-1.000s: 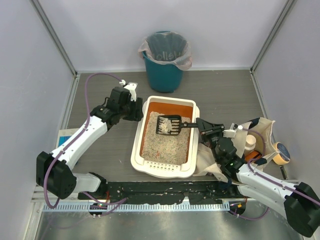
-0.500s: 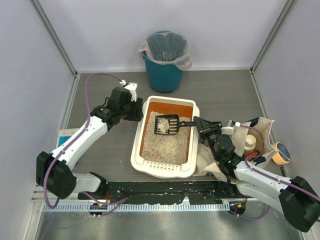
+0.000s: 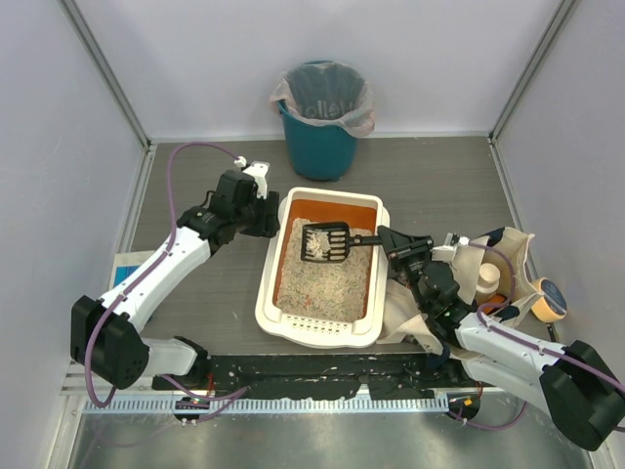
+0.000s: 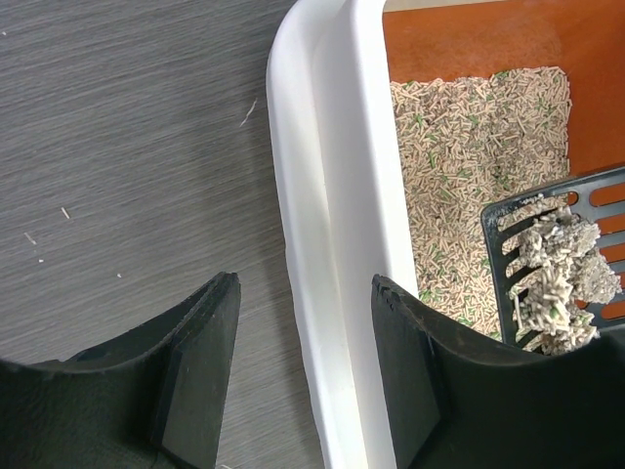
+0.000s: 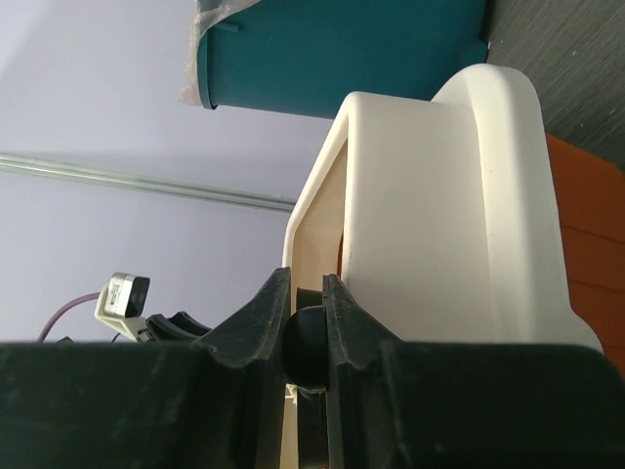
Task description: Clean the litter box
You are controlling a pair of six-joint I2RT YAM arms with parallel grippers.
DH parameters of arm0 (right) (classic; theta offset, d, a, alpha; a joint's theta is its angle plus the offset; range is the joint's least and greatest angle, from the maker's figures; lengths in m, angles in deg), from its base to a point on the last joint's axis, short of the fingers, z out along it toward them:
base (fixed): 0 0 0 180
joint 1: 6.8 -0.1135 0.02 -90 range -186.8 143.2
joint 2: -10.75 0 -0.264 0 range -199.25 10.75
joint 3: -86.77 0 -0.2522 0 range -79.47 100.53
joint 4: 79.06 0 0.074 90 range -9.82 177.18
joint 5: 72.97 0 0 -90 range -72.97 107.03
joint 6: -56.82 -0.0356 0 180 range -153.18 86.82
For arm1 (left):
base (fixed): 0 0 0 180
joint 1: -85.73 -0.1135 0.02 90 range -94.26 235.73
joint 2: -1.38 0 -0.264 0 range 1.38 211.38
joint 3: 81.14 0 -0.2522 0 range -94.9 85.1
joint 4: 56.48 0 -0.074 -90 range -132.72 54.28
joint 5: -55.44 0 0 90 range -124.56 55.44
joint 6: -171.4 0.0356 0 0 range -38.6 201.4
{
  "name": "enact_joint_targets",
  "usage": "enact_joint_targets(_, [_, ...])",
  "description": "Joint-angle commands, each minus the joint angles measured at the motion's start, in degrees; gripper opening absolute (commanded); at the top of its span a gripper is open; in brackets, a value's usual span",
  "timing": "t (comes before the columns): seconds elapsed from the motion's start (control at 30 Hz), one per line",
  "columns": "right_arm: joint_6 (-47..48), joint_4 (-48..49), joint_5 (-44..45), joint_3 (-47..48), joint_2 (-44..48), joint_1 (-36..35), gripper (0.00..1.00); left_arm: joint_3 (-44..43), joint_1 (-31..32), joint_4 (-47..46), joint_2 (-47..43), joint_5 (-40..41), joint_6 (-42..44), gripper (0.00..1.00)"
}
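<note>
- A large rectangular litter box (image 3: 266, 288) sits in the middle of the overhead view on a dark grey, wood-grained tabletop (image 3: 195, 166).
- Its thick, rounded rim is smooth cream-white plastic and its inner walls are orange.
- The litter (image 3: 327, 278) is pale beige pellets with small green flecks. It covers the floor and leaves the orange far wall bare.
- The right claw (image 3: 391, 242) reaches in from the right of the frame. In the right wrist view it (image 5: 305, 293) is pressed tight on the round black handle of a scoop (image 5: 305, 352).
- The scoop (image 3: 327, 242) is flat black plastic with long slots. It hangs above the litter in the upper half of the box.
- A lumpy grey-beige clump (image 4: 562, 274) of stuck pellets lies on the scoop's slotted blade.
- The left claw (image 3: 266, 217) is at the box's upper left corner. In the left wrist view it (image 4: 305, 362) is spread, with one matte black finger over the tabletop and the other over the litter, the white rim between them.
- A round teal bin (image 3: 320, 132) with a crinkled clear liner stands at the top centre, apart from the box.
- A floppy beige cloth tote bag (image 3: 513, 256) slumps at the right edge.
</note>
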Motion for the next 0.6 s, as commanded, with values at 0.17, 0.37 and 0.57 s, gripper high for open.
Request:
enact_joint_targets(0.17, [0.2, -6.8, -1.6, 2.5, -0.8, 0.8, 0.01, 0.2, 0.6, -1.1, -0.9, 0.3, 1.0, 0.60])
enact_joint_targets(0.37, [-3.8, -2.5, 0.7, -1.7, -0.1, 1.2, 0.01, 0.1, 0.7, -0.9, -1.0, 0.4, 1.2, 0.60])
enact_joint_targets(0.57, [-1.0, -7.5, 0.6, -0.5, 5.0, 1.2, 0.01, 0.1, 0.9, -1.1, -1.3, -0.2, 1.2, 0.60])
